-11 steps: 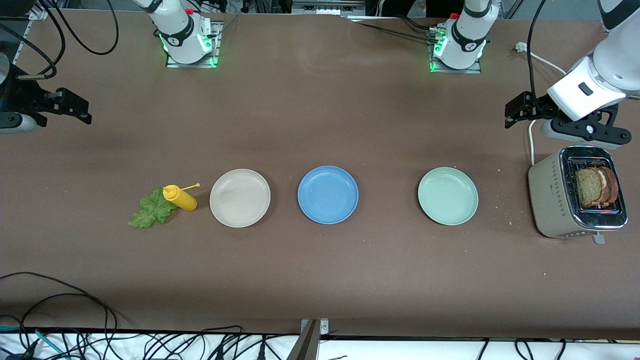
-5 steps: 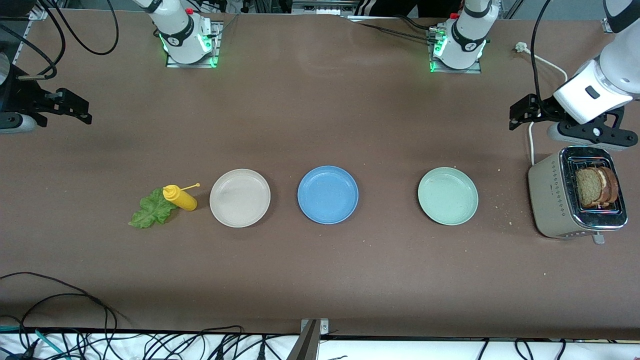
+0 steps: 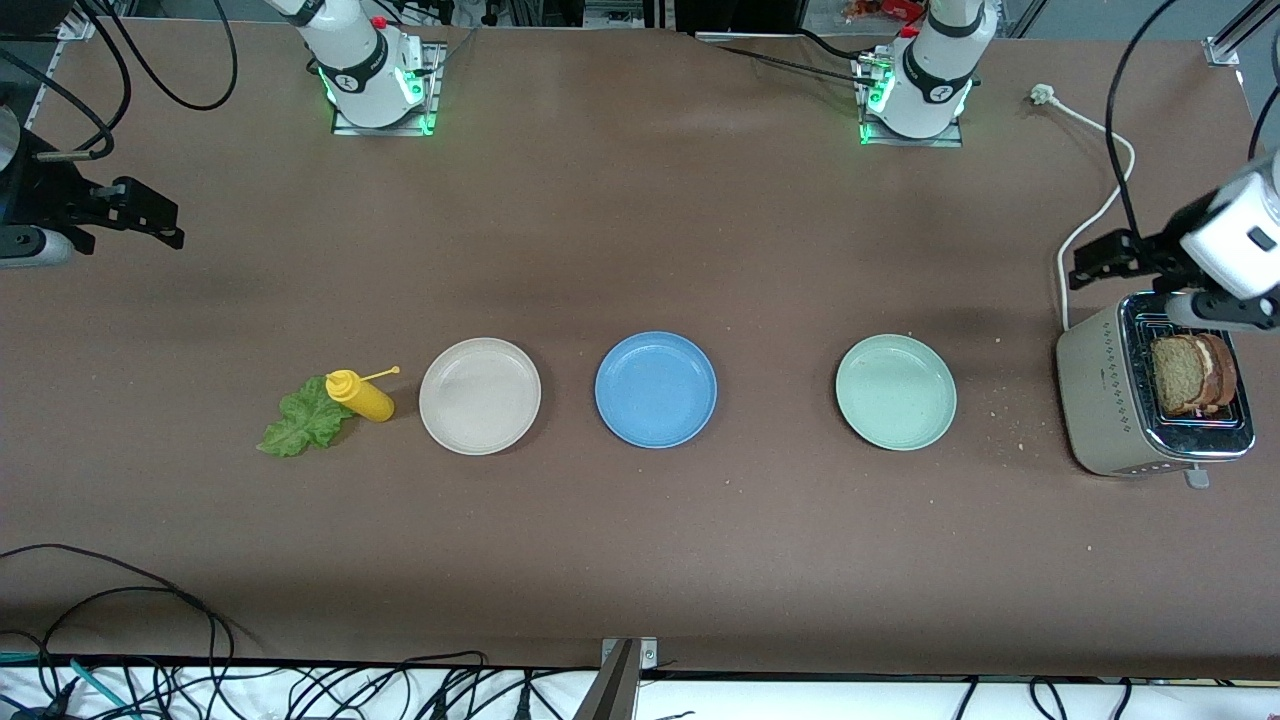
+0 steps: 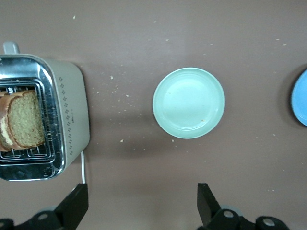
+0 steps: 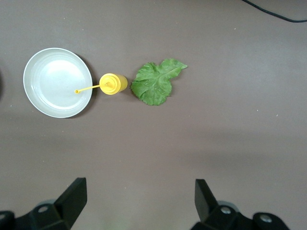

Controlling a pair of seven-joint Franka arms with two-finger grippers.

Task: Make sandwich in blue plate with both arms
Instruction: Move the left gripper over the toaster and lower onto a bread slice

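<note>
The blue plate (image 3: 655, 389) lies bare in the middle of the table; its edge shows in the left wrist view (image 4: 301, 98). Two brown-crusted bread slices (image 3: 1190, 374) (image 4: 21, 120) stand in a toaster slot at the left arm's end. A green lettuce leaf (image 3: 305, 420) (image 5: 156, 82) lies flat at the right arm's end, touching the yellow bottle. My left gripper (image 3: 1095, 262) (image 4: 142, 201) hangs open and empty over the table beside the toaster. My right gripper (image 3: 160, 222) (image 5: 139, 199) waits open and empty above the table at its own end.
A beige plate (image 3: 480, 396) and a pale green plate (image 3: 896, 392) flank the blue one. A yellow squeeze bottle (image 3: 360, 395) stands upright by the leaf. The toaster (image 3: 1105, 400) has a white cord (image 3: 1095, 205) trailing toward the bases. Crumbs dot the table near it.
The left arm has swung toward its own end of the table, its gripper now beside the toaster. The right arm has not moved.
</note>
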